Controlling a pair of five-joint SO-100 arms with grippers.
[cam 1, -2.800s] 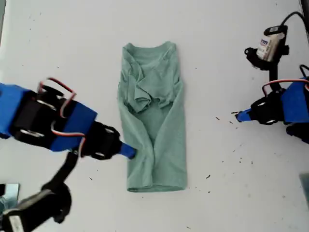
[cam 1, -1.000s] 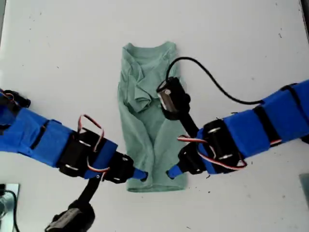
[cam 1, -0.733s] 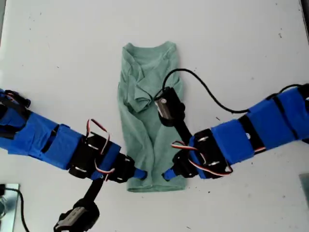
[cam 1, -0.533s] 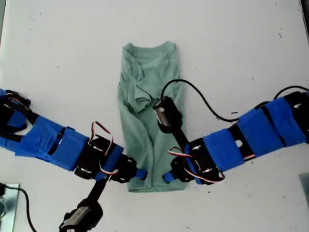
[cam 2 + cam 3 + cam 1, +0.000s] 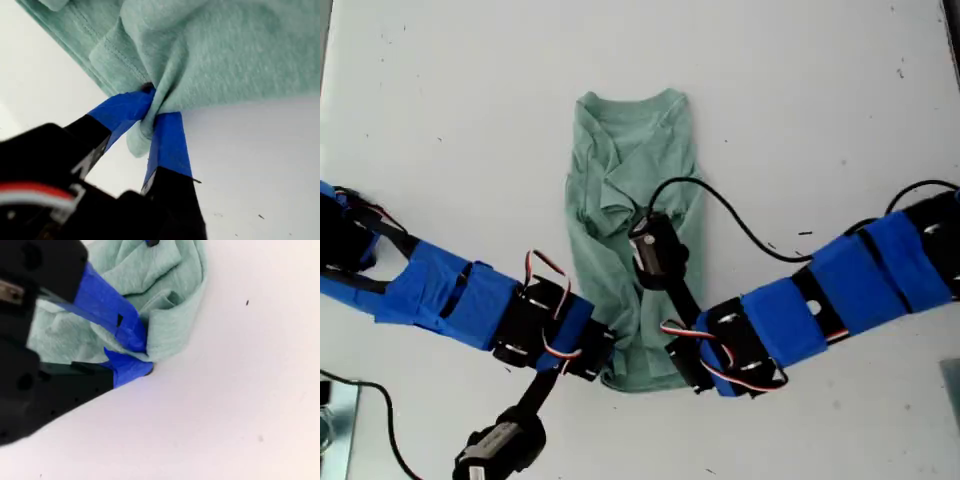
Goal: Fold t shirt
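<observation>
The t shirt (image 5: 635,170) lies lengthwise on the white table, pale green, neckline at the far end and sleeves folded in over its middle. My first gripper (image 5: 607,372) reaches in from the exterior view's left and is shut on the hem corner at that side; the first wrist view shows the t shirt (image 5: 240,50) pinched between the blue fingers of my first gripper (image 5: 152,107). From the exterior view's right, my second gripper (image 5: 682,372) is shut on the other hem corner. In the second wrist view my second gripper (image 5: 137,357) holds bunched t shirt (image 5: 170,315) fabric.
The second arm's wrist camera (image 5: 655,250) hangs over the shirt's middle and its black cable (image 5: 730,215) arcs across the table. Small dark specks (image 5: 802,234) dot the white table (image 5: 470,120). A grey object (image 5: 332,410) shows at the exterior view's lower left corner.
The arm from the exterior view's right swung in to the hem. Both grippers closed on the hem corners, and the hem has bunched and drawn slightly toward the neckline.
</observation>
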